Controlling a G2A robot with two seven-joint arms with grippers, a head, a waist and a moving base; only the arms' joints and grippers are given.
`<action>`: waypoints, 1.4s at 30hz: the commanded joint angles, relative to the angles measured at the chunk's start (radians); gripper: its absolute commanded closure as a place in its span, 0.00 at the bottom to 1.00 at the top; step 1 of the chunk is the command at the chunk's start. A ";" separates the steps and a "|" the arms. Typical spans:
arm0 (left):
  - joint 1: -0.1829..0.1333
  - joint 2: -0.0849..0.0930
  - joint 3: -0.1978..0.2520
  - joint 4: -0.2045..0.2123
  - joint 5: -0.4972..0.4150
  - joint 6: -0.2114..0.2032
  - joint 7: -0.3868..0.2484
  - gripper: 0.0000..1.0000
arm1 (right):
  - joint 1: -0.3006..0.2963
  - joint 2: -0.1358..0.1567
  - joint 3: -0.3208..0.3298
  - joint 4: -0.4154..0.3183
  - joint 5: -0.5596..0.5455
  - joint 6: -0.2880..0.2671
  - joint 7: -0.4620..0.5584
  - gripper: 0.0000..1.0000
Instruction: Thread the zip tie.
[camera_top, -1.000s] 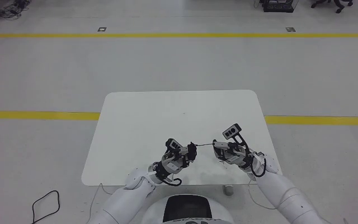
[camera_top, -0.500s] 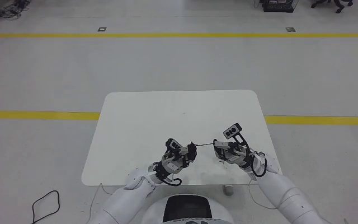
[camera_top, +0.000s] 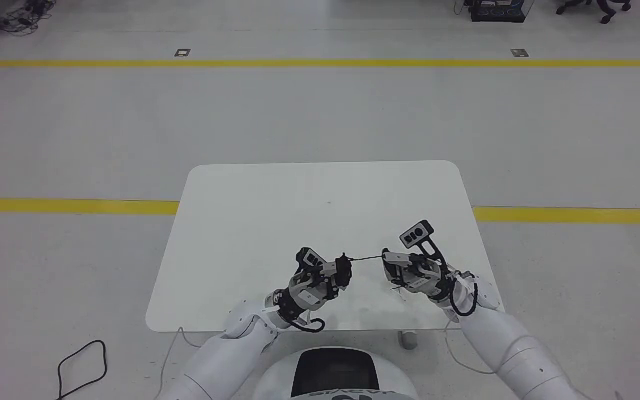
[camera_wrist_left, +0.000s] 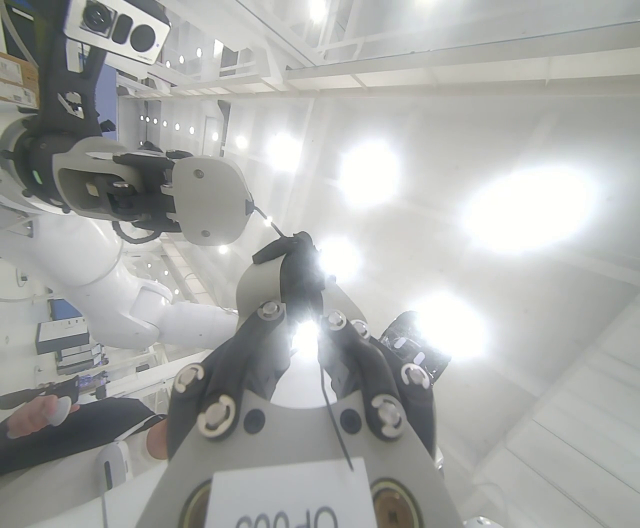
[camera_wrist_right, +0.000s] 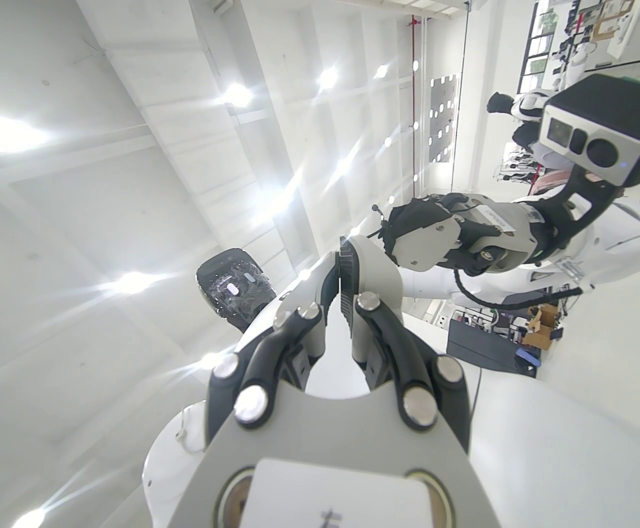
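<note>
**Clerk:** Start at the left, please. How does that pincer stand?

**Inspector:** The left gripper (camera_top: 340, 270) is held above the near part of the white table (camera_top: 300, 200). Its fingers are pressed together on a small black piece of the zip tie (camera_top: 365, 258), which I take to be the head end. A thin black end of the strap trails back over that gripper's own body.

**Clerk:** And the strap itself?

**Inspector:** It is off the table, in the air. It runs as a thin dark line from the left gripper across a short gap to the right gripper (camera_top: 388, 262).

**Clerk:** What is the state of the right one?

**Inspector:** Closed narrow, pads meeting. The left wrist view shows the strap entering at its fingertips, so I judge that it pinches the other end.

**Clerk:** How far along is the task?

**Inspector:** In my judgement, both ends are secured and the two are brought near each other. Glare at the left fingertips hides whether the tip has passed through the head. I would record the threading as in hand and not confirmed. Seating the tip and drawing it through appear to remain.

**Clerk:** Any markings?

**Inspector:** There is a white label (camera_wrist_left: 280, 495) on the left gripper's body, upside down and cut by the picture's edge. A like label (camera_wrist_right: 335, 495) sits on the right. I note that both carry print and do not transcribe it.
</note>
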 joint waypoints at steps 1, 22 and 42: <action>0.000 0.000 0.000 0.000 0.000 0.000 0.000 1.00 | -0.002 0.000 0.002 0.000 0.001 -0.001 0.000 1.00; 0.000 0.000 0.000 0.000 0.000 0.000 0.000 1.00 | -0.017 0.000 0.019 -0.003 0.005 -0.006 0.000 1.00; 0.000 0.000 0.000 0.000 0.000 0.000 0.000 1.00 | -0.033 0.003 0.039 -0.008 0.008 -0.008 0.000 1.00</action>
